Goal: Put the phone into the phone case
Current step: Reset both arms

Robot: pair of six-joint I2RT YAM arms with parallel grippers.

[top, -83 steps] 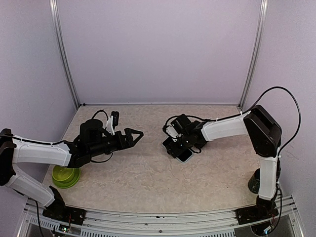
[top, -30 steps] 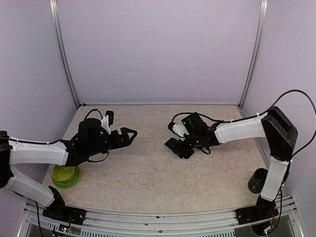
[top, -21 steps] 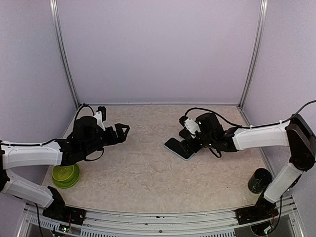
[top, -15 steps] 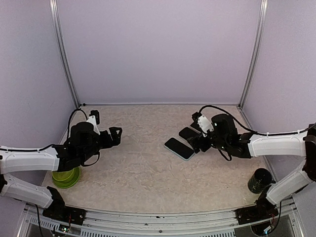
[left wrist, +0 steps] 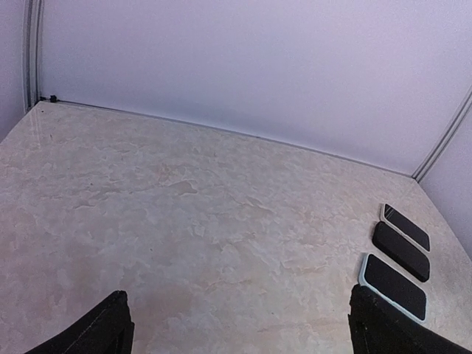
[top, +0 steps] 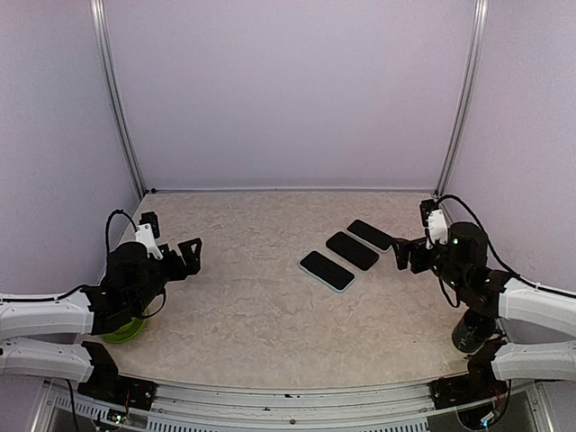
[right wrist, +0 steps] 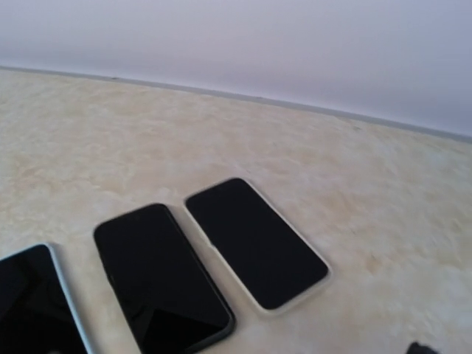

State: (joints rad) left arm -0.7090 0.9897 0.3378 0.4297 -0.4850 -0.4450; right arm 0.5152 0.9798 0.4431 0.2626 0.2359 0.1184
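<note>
Left hand (top: 189, 255) spread wide, empty; right hand (top: 402, 256) unreadable. Middle phone (top: 352, 250) looks stiff, slick, thin: pinch its long edges.

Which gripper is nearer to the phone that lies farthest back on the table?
Right. The right gripper is just to the right of the phone; the left gripper is far away on its left side.

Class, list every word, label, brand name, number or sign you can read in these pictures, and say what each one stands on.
There are none: no text can be read in any view.
The near phone, middle phone and far phone all have dark, blank screens.
The green bowl and dark cup show no lettering.
</note>
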